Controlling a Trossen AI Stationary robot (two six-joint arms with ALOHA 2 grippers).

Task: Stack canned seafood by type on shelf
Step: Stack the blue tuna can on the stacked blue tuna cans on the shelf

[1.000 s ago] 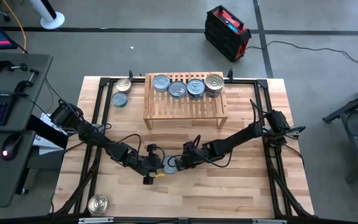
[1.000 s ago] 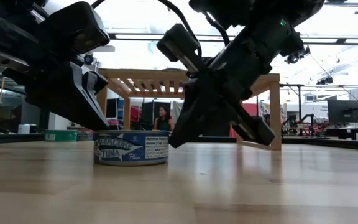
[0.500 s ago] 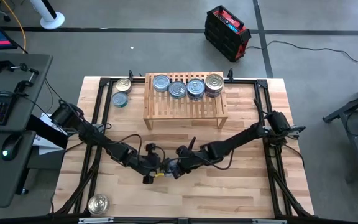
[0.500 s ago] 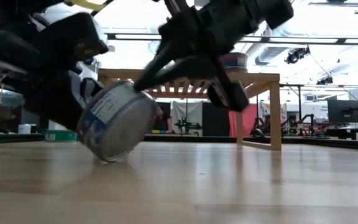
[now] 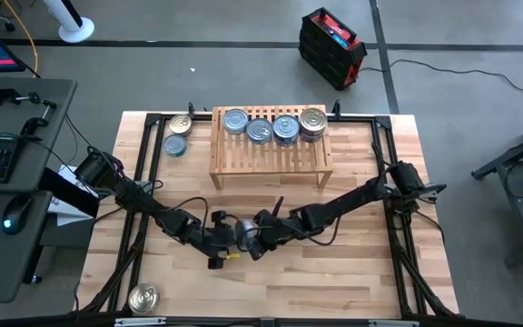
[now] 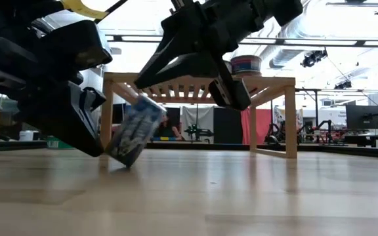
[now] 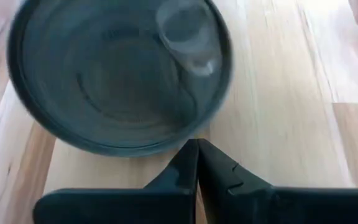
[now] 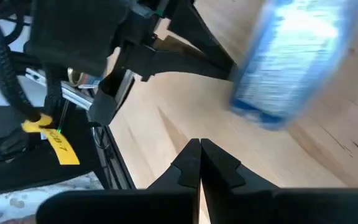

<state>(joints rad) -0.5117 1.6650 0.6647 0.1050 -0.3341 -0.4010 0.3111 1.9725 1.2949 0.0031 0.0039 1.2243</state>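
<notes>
A tuna tin with a blue-and-white label point(image 6: 135, 131) stands steeply tilted on its rim on the table, blurred, between my two grippers point(image 5: 242, 233). Its pull-ring lid point(image 7: 120, 74) faces my left gripper point(image 7: 197, 152), which is shut with its fingertips right at the tin's lower rim. My right gripper point(image 8: 199, 155) is shut too and hangs a little above and to the right of the tin point(image 8: 294, 62), clear of it. Farther back, the slatted wooden shelf point(image 5: 271, 159) carries several tins along its far edge point(image 5: 259, 131). My left gripper's shut fingertips point(image 7: 191, 149) stand level against the tin's lower rim point(image 7: 166, 144) on the lid side, coming from the table's left. Whether they touch it I cannot tell. The tin is tipped up on its rim on the table, leaning away from this gripper.
Two loose tins point(image 5: 181, 124) point(image 5: 175, 145) sit left of the shelf. Another tin point(image 5: 143, 298) lies at the table's near left corner. Black frame rails point(image 5: 384, 154) run along the table's edges. Bare wood point(image 5: 334, 272) lies on the near right.
The tin lay flat on the table a second ago. My right gripper, shut, has risen and rolled at the tin, tipping it up onto its rim toward my left gripper. The tin now stands steeply tilted, and my right gripper is clear of it.
</notes>
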